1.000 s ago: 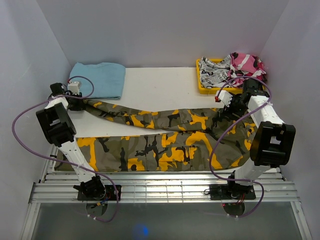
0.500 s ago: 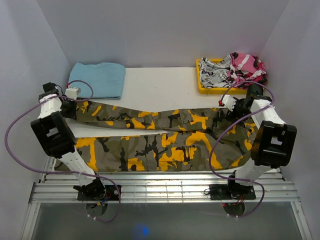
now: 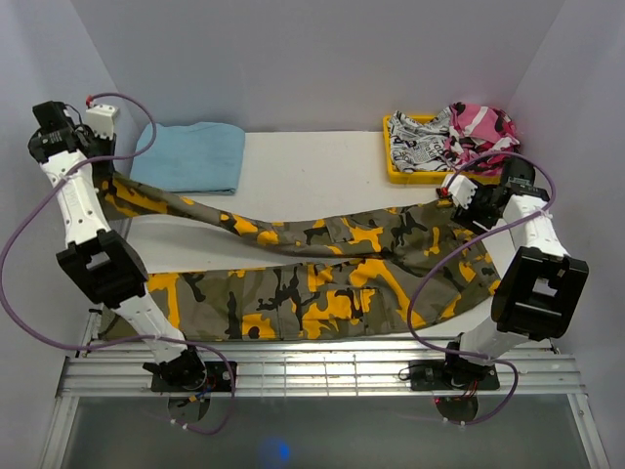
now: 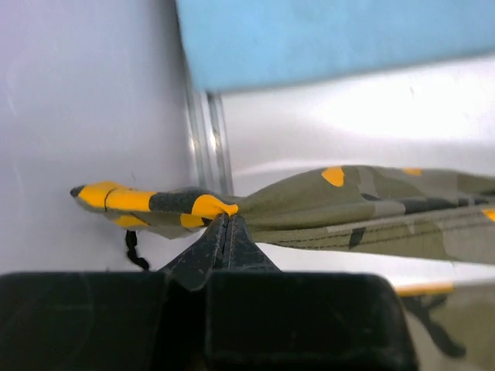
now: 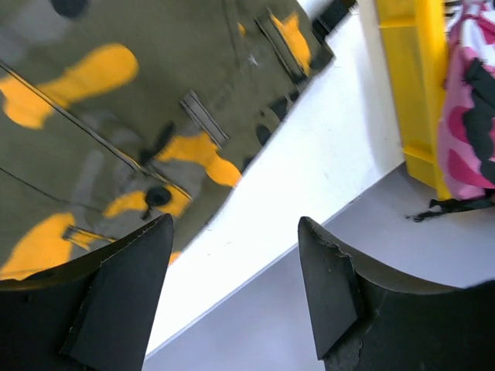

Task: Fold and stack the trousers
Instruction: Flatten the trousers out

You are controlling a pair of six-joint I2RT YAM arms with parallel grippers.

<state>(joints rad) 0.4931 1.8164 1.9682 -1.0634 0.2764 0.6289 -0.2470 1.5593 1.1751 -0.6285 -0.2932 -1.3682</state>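
Pinching the cuff of one leg at the far left, the left gripper (image 4: 226, 222) has its jaws pressed fully together on the fabric of the trousers (image 3: 322, 293). An orange-and-black tip of cloth sticks out past the fingers toward the side wall. In the top view that arm reaches up high by the left wall. The held leg hangs off the table (image 3: 312, 166) there and runs in a long sagging diagonal toward the right. Just behind this raised end lies a folded blue towel (image 3: 190, 156) at the table's far left corner.

The other leg lies flat along the near edge of the table, spread from left to right. Both legs meet at the waist on the right side.

Over that waist end hovers the right gripper (image 5: 232, 270). Its jaws stand wide apart with nothing between them. Below them show belt loops, a button and the bare table edge.

Behind it sits a yellow tray (image 3: 395, 174) at the far right corner. The tray holds a black-and-white printed garment (image 3: 418, 147) and a pink camouflage garment (image 3: 479, 127).
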